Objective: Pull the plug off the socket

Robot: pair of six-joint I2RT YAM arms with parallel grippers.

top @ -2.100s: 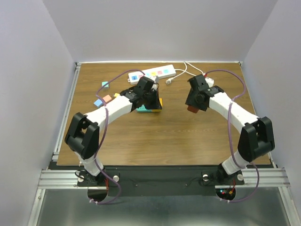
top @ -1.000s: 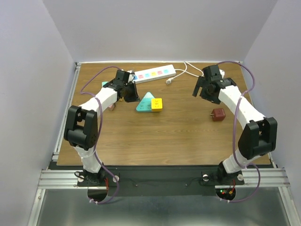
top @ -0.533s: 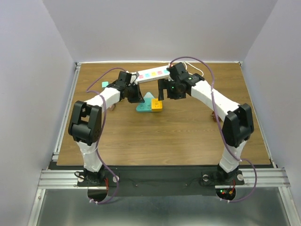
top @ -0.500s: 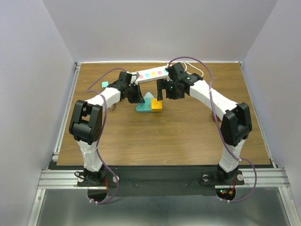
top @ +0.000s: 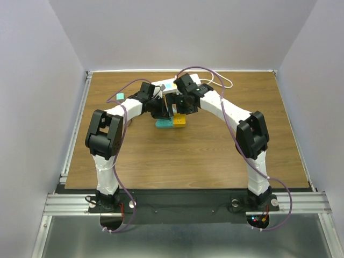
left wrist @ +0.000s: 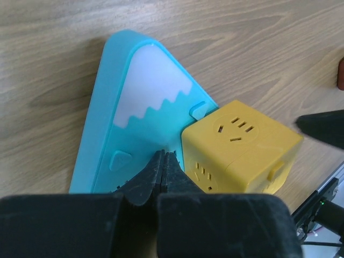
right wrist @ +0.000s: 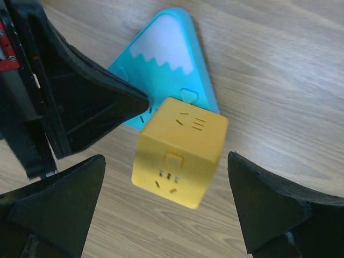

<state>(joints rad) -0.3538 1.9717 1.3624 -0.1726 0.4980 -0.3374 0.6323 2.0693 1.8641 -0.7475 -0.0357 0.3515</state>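
Since half a second ago the right arm has swung further in toward the middle of the worktop [top: 215, 145], and the left wrist has closed up beside it; both now crowd the far-centre area. A white power strip lies along the far edge. Most of it is hidden behind the two wrists, and neither gripper looks to be on it. The work is instead on the socket, the teal triangular block [left wrist: 140, 107], just in front of the strip and roughly midway between the left and right edges. A yellow cube [left wrist: 242, 145] sits against one corner of the block, touching it and somewhat tilted. The left gripper [left wrist: 164, 161] has its jaws pressed fully together with nothing between them, and its tips rest on the block's face right beside the cube. The right gripper [right wrist: 166, 161] hangs over the cube with jaws at full width, one finger on each side and clear of it. Judgement: the cube is the plug being dealt with, the left arm is bracing the block, and the right arm is lined up but has not yet gripped. Next move calls for closing the right jaws squarely on two opposite cube faces, then pulling straight away from the block while the left keeps pressure on. Risk: the tilted cube may slip, or the block may drag along with it.
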